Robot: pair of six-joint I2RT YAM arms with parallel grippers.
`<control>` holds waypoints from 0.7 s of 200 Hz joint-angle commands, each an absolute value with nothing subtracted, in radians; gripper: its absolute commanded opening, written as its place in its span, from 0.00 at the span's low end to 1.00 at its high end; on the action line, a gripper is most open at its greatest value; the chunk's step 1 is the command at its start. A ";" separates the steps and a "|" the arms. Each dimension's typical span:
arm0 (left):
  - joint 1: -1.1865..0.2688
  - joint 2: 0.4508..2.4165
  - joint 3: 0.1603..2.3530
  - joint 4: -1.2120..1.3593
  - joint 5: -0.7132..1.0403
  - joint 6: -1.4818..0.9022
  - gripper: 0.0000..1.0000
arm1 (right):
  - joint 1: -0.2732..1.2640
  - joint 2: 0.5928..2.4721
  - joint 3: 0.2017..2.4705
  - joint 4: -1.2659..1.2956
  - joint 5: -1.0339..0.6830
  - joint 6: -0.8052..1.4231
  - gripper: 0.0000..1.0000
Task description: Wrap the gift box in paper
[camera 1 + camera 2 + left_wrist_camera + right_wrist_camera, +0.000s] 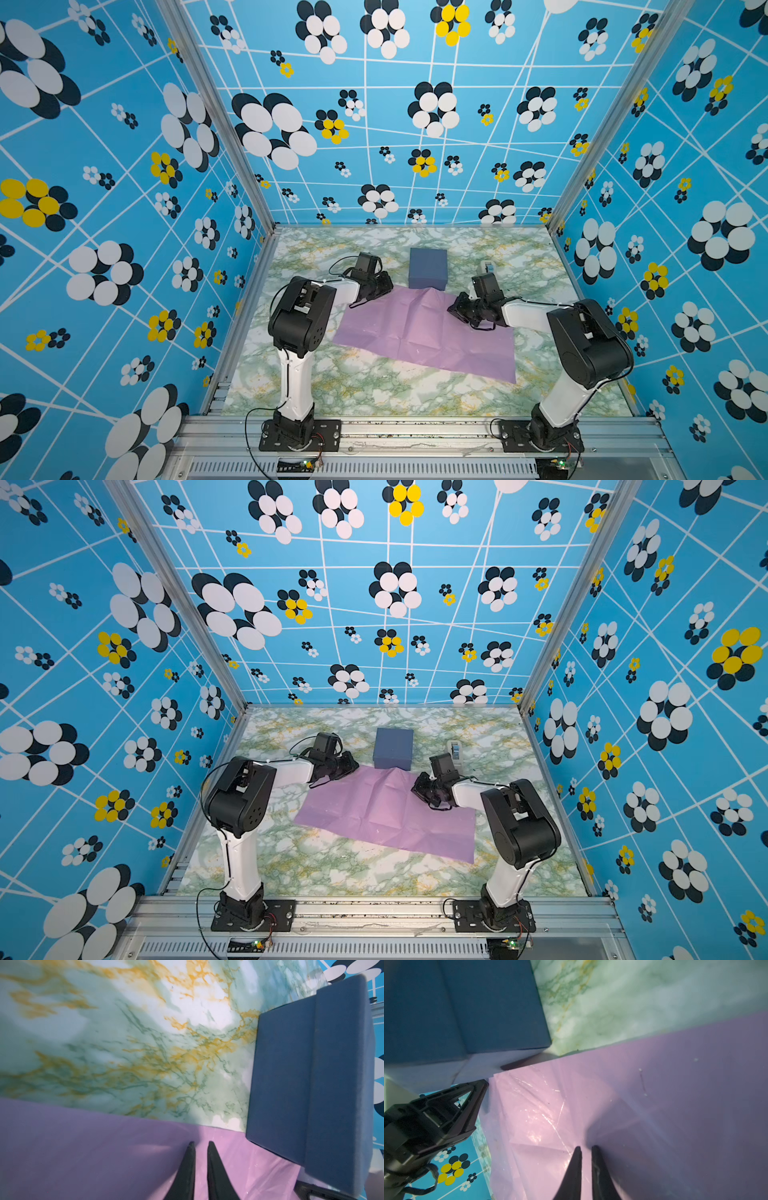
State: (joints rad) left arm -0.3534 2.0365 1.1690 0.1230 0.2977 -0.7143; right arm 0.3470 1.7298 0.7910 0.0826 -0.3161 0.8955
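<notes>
The gift box (428, 266) is matt, slightly fuzzy dark blue cardboard. The paper (424, 332) is thin, smooth and creased, faintly shiny where lit. The bench (374, 386) has a smooth marble-print surface. The left end effector (201, 1144) and right end effector (586, 1147) have matt black plastic fingers. The front rail (415, 430) is bare metal.

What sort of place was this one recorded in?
Probably a purpose-built robot test cell, not a home or shop: an aluminium frame borders flower-printed blue panels around a marble-print tabletop, and the left arm and right arm are bolted to a metal rail at its front edge.
</notes>
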 commanded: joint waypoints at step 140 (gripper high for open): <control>-0.290 2.055 1.270 0.036 0.286 -0.592 0.31 | 0.368 1.667 0.820 -0.170 -0.216 0.871 0.48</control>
